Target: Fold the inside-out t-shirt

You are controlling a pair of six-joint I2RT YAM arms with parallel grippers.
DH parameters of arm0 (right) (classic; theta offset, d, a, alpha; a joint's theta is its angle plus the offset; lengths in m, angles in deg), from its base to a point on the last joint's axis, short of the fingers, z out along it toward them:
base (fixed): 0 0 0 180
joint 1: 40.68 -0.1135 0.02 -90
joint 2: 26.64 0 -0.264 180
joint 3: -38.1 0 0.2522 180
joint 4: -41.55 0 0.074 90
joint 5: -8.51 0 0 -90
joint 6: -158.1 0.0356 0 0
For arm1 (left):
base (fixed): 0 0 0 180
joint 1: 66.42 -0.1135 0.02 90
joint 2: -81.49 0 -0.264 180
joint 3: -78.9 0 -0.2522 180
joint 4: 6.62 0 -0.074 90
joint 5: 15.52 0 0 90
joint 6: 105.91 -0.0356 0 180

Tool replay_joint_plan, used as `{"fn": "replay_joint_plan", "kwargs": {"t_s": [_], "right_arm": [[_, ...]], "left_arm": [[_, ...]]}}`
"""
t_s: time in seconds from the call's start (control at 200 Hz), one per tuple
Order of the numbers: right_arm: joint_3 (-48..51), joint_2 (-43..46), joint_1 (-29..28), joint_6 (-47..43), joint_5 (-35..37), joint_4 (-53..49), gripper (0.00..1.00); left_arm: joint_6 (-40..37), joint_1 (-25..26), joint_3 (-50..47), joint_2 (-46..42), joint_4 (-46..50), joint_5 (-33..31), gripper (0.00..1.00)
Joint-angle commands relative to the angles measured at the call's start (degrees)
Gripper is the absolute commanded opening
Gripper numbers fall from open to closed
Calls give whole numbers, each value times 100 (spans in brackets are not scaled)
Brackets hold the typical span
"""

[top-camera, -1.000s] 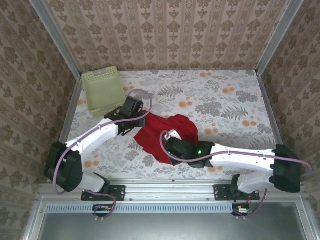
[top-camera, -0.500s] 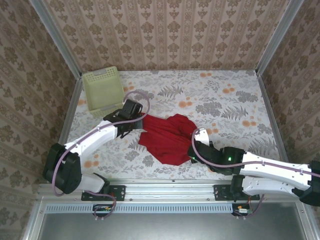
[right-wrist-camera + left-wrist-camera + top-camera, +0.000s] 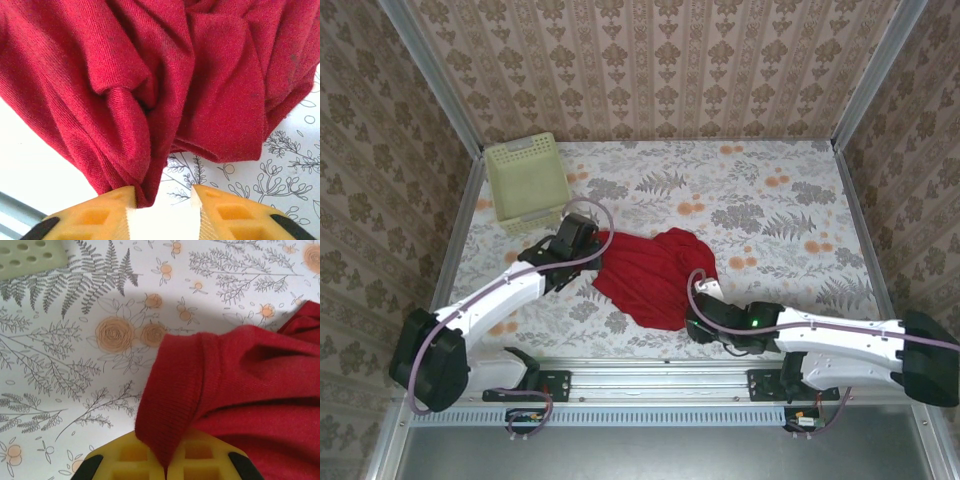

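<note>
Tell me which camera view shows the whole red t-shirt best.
Top external: the whole t-shirt lies crumpled on the table. The left wrist view shows a ribbed hem pinched in the left hand; the right wrist view shows close-up folds.

From above, the tip of the inside-out t-shirt nearest the near edge of the table lies visible just left of the right gripper

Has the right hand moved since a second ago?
Yes: the right hand drew back across the t-shirt toward the front rail.
</note>
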Motion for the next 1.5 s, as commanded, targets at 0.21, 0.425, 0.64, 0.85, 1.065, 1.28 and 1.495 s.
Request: {"fn": "replay_joint_plan", "kwargs": {"t_s": [0.21,0.425,0.64,0.85,1.065,1.28,1.495], "right_arm": [[-192,238,991,-362,-1173,420,41],[-497,-596,1091,-499,-1066,742,36],[-938,-1038,1097,-839,-917,668,6],[-1879,-562,977,-1369,287,-1092,0],[-2541,819,895,-1695,1363,-2058,0],[-1745,1002,903,-1321,1251,-2060,0],[-1766,-193,902,-1169,491,-1447,0]], "left_arm": [[-156,291,-514,-832,-545,184,0],[-144,402,-716,-1018,-621,178,0],[-127,526,-744,-983,-590,108,0],[-25,451,-343,-677,147,-473,0],[215,101,-30,-181,425,-367,0],[111,151,-105,-183,125,-89,0],[-71,267,-65,-165,34,2,0]]}}
